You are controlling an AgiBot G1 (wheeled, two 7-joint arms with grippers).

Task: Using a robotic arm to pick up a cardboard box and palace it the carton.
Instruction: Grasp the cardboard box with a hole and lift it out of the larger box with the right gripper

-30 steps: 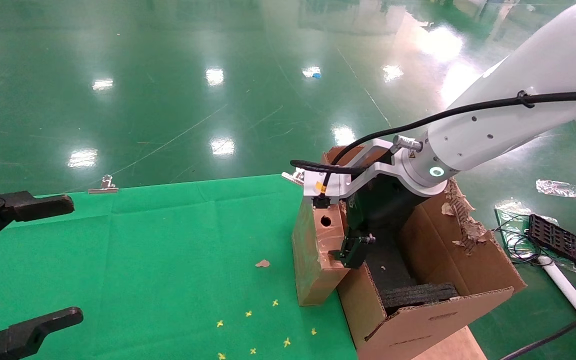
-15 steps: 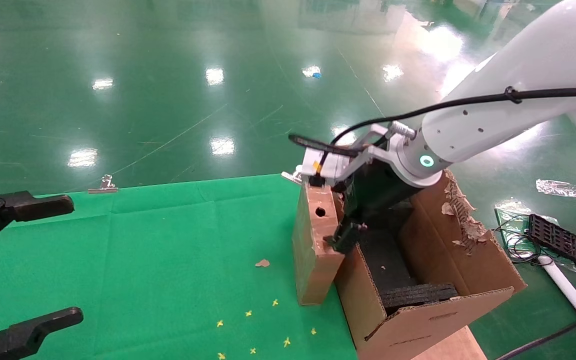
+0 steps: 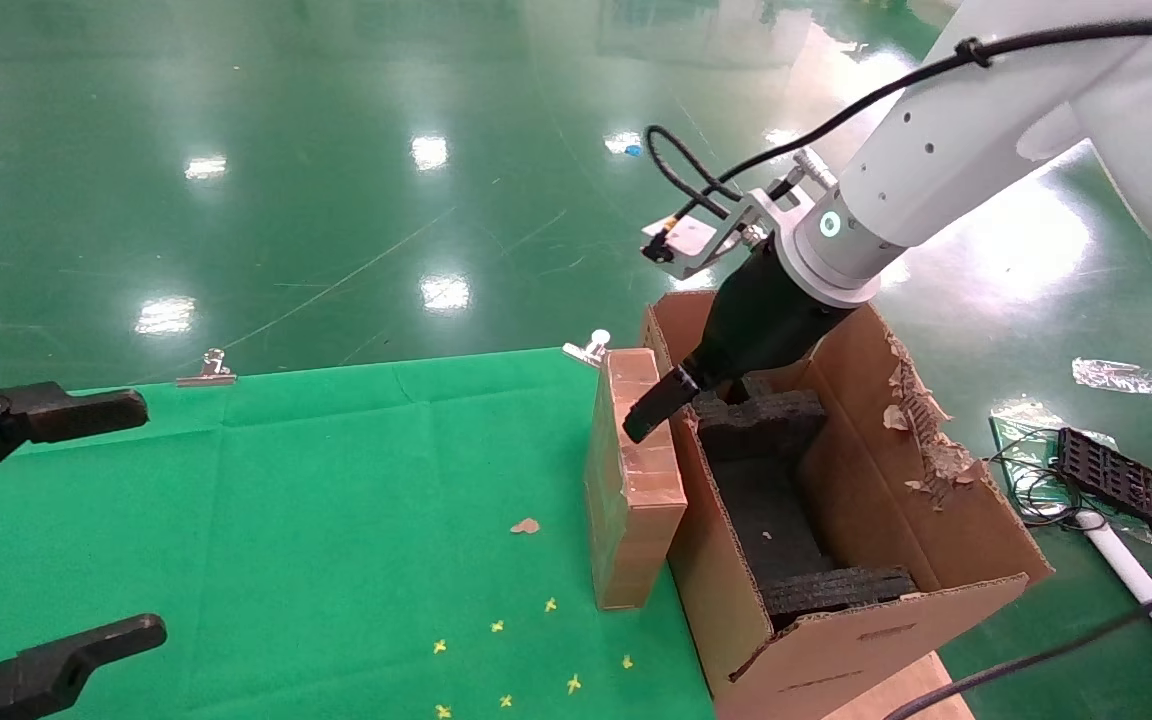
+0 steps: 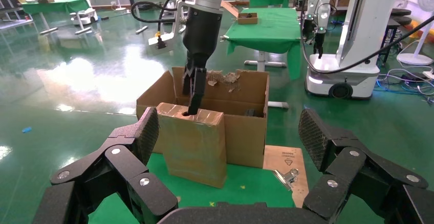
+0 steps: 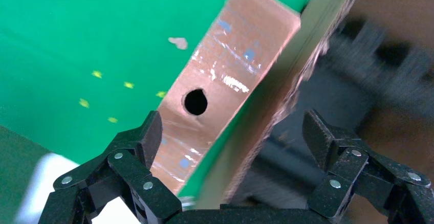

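The left gripper (image 3: 86,520) hangs with its fingers spread over the green cloth (image 3: 286,520), well apart from the carton (image 3: 836,640). The cardboard box (image 3: 631,500) stands on end on the cloth, touching the carton's outer wall. Above the box's top, at the carton's near wall, the right gripper (image 5: 233,132) hangs spread wide, holding nothing.

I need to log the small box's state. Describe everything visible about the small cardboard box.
The cardboard box is small, flat and brown, with glossy clear tape strips and a round hole in its top face. It stands upright on the green cloth, against the outside wall of the carton. The right gripper is open just above its top, not gripping it.
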